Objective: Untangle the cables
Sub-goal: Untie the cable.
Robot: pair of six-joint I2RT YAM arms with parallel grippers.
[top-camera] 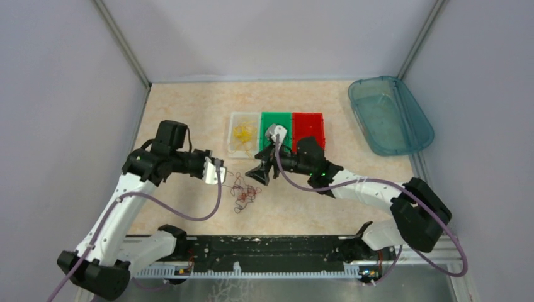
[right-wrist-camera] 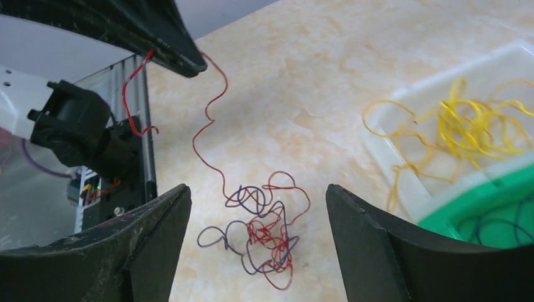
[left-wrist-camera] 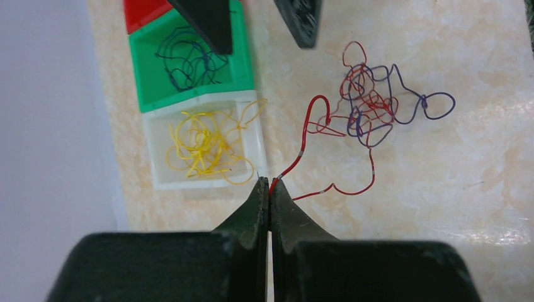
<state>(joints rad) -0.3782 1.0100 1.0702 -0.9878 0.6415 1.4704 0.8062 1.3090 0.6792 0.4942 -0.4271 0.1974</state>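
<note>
1. The left gripper (left-wrist-camera: 269, 184) has its jaws pressed together on the free end of a red wire (left-wrist-camera: 303, 148). In the left wrist view the wire's long axis runs from the tips toward 1 o'clock, into the tangle (left-wrist-camera: 368, 107) lying on the table (left-wrist-camera: 453, 207).
2. The right gripper (right-wrist-camera: 258, 190) has its jaws apart and holds nothing. In its own view the tangle sits just toward 6 o'clock of the gap, framed between the two fingers, so this is the arm placed to pin or pick at the knot.
3. From above, the tangle lies at about 5 o'clock of the left gripper and 7 o'clock of the right, between the two and near both. My judgement is that the coming move turns on pulling the red wire away along its own line while the knot is held back.
4. Count:
   - one tangle, in two colours, red and purple; how many separate wires it contains I cannot tell, as the loops overlap
   - three small bins in a row: a white bin (left-wrist-camera: 148, 146) with yellow wires (left-wrist-camera: 201, 145), a green bin (left-wrist-camera: 142, 82) with dark wires (left-wrist-camera: 189, 56), and a red bin (left-wrist-camera: 142, 12) whose contents are unclear
   - one blue tub (top-camera: 415, 107) at 2 o'clock on the table, well apart
</note>
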